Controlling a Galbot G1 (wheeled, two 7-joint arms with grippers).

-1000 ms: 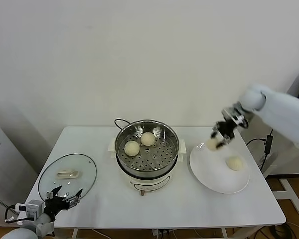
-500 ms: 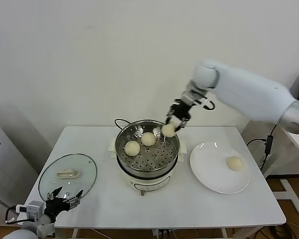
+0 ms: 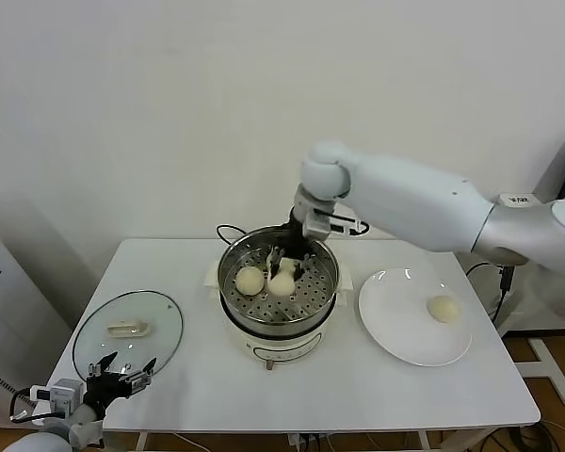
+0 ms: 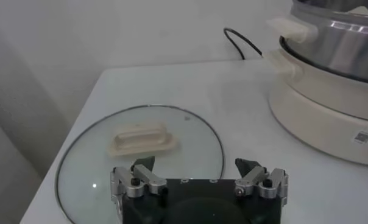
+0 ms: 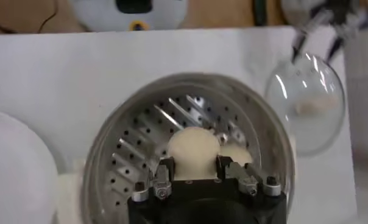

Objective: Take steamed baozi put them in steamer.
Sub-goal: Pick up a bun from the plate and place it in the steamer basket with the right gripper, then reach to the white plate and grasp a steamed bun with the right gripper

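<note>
My right gripper (image 3: 288, 262) is shut on a cream-white baozi (image 3: 282, 282) and holds it over the shiny steamer (image 3: 324, 261). In the right wrist view the fingers of my right gripper (image 5: 195, 165) clamp this baozi (image 5: 194, 149) on both sides above the perforated bottom (image 5: 135, 152). A second baozi (image 3: 250, 279) lies in the steamer and also shows in the right wrist view (image 5: 237, 156). Another baozi (image 3: 443, 308) lies on the white plate (image 3: 400, 330). My left gripper (image 4: 199, 173) is open and empty, parked at the table's front left corner (image 3: 113, 375).
The glass lid (image 3: 127, 330) with its white handle (image 4: 142, 139) lies flat at the table's left, just beyond my left gripper. The steamer sits on a white pot base (image 4: 321, 112) with a black cord (image 4: 245, 39). The plate is to the right of the steamer.
My right arm has carried the baozi from above the plate leftward over the steamer's rim and brought it over the basket. The left arm has not moved.
</note>
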